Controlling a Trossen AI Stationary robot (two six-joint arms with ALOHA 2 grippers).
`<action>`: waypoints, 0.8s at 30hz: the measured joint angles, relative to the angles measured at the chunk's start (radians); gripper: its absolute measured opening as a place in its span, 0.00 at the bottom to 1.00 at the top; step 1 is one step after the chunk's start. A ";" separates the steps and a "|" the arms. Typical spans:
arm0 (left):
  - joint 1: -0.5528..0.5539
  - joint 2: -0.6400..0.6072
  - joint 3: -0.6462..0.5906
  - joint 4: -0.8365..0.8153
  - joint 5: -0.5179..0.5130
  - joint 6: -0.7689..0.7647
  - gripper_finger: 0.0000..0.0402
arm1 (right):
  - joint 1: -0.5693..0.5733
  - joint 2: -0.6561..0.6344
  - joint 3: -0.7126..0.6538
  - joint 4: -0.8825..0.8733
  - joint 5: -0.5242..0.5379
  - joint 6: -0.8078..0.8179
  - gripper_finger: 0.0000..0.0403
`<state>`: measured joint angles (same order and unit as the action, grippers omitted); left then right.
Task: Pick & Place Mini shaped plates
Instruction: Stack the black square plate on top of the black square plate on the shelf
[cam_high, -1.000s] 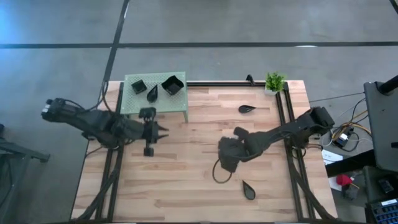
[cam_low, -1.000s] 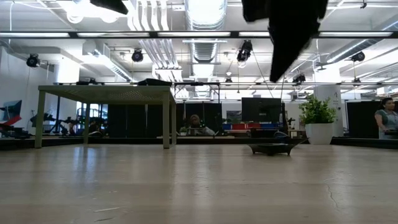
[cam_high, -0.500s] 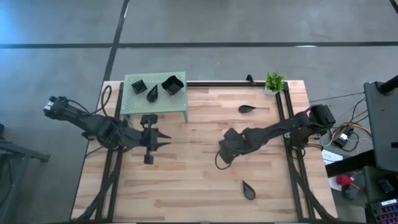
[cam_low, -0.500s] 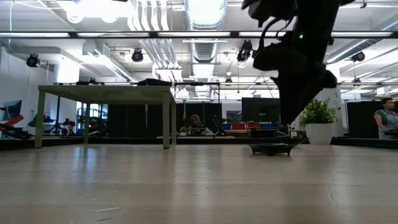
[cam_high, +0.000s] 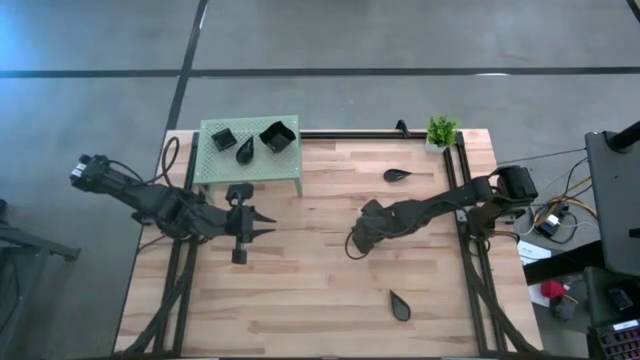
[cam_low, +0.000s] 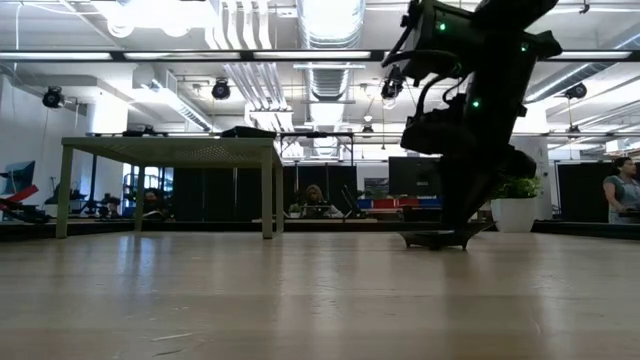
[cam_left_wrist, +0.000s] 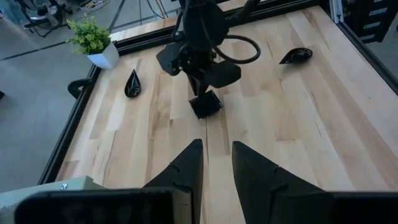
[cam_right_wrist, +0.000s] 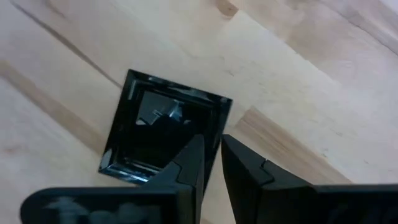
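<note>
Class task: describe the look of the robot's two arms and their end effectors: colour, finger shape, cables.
Both arms are dark, jointed links. The left end effector has two black, tapering, wedge-shaped fingers. The right end effector is black too, with a dark cable looping beside it and small green lights on the arm.

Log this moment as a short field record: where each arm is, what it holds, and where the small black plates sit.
Right gripper: over mid-table, empty, lowering towards a square black plate, which sits on the wooden table in the left wrist view.
Left gripper: open, empty, in front of the green perforated stand.
On stand: two square black dishes and one leaf-shaped dish.
Also loose on table: two black leaf-shaped plates, one near the small green potted plant, one near the front edge.
</note>
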<state>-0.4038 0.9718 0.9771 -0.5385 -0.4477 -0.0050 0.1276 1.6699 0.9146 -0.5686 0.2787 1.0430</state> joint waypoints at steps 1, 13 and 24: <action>0.000 0.000 0.000 0.000 0.000 0.000 0.20 | -0.002 0.000 -0.003 -0.001 0.000 0.000 0.13; 0.000 0.000 0.000 0.000 0.000 0.000 0.20 | -0.007 0.000 -0.029 0.014 -0.012 0.008 0.13; 0.000 0.000 0.000 0.000 0.001 0.000 0.20 | -0.007 0.000 -0.068 0.133 -0.053 -0.003 0.13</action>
<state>-0.4036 0.9718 0.9771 -0.5385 -0.4469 -0.0048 0.1211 1.6703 0.8463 -0.4355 0.2256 1.0399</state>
